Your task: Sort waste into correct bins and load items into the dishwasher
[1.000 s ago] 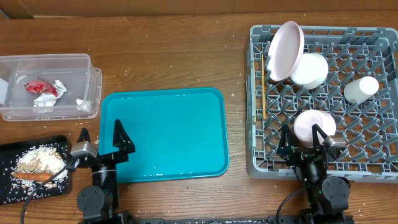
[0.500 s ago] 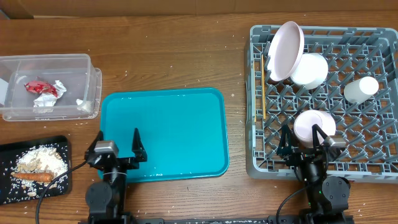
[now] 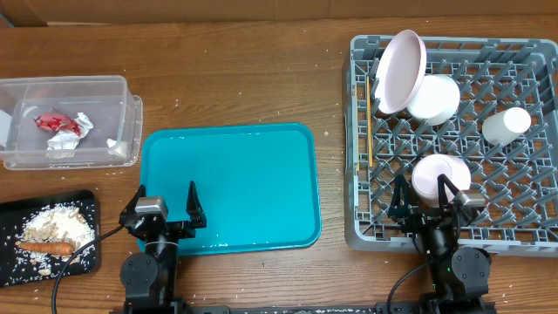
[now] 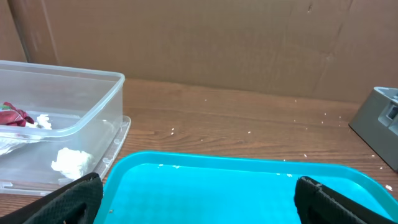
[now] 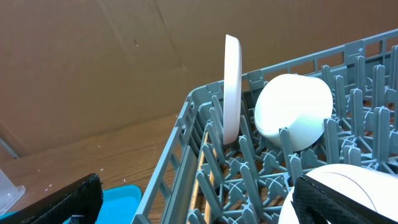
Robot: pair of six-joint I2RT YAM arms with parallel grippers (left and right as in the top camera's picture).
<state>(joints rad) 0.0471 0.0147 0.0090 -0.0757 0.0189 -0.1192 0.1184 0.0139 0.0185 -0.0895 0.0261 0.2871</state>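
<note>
Left gripper [image 3: 166, 192] and right gripper [image 3: 422, 187]: both spread wide, holding nothing.
Left gripper sits at the lower-left edge of the teal tray [image 3: 253, 183]; black tray [image 3: 91, 203] with carrot [image 3: 48, 248] and rice scraps [image 3: 57, 224] just left of it, clear tub [image 3: 70, 84] with red wrapper [image 3: 54, 123] and tissues [image 3: 80, 120] at upper left. Right gripper is at the dish rack [image 3: 523, 235] near edge, beside one bowl [image 3: 440, 174]; plate [image 3: 399, 71], second bowl [image 3: 433, 98], cup [image 3: 506, 125] and chopsticks [image 3: 369, 122] stand further up.
</note>
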